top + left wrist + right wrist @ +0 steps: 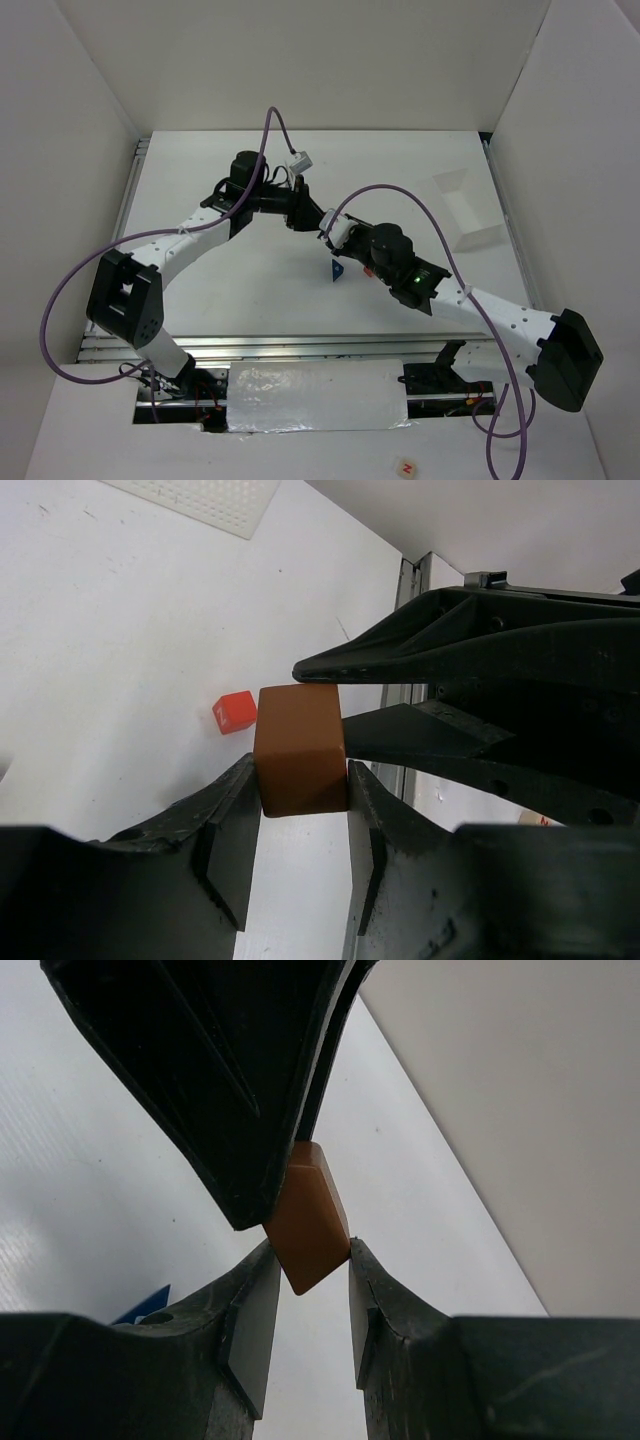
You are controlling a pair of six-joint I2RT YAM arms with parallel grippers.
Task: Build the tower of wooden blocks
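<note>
A white table (pixel 250 290) spreads beneath the left gripper (pixel 308 218) and the right gripper (pixel 330 232), boxed in by white walls (pixel 300 60) beyond them and at either side, with a metal rail (pixel 300 345) along its edge behind them.

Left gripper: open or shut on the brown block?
Shut. In the left wrist view, the left gripper has both fingers pressed against opposite sides of the brown block.

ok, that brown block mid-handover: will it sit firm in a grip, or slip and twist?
The brown block looks like rigid, smooth-faced wood, so it probably has no give and may slip a little. The left gripper presses on flat faces, which is likely stable. The right gripper meets it corner-on and tilted, so it may pivot there.
</note>
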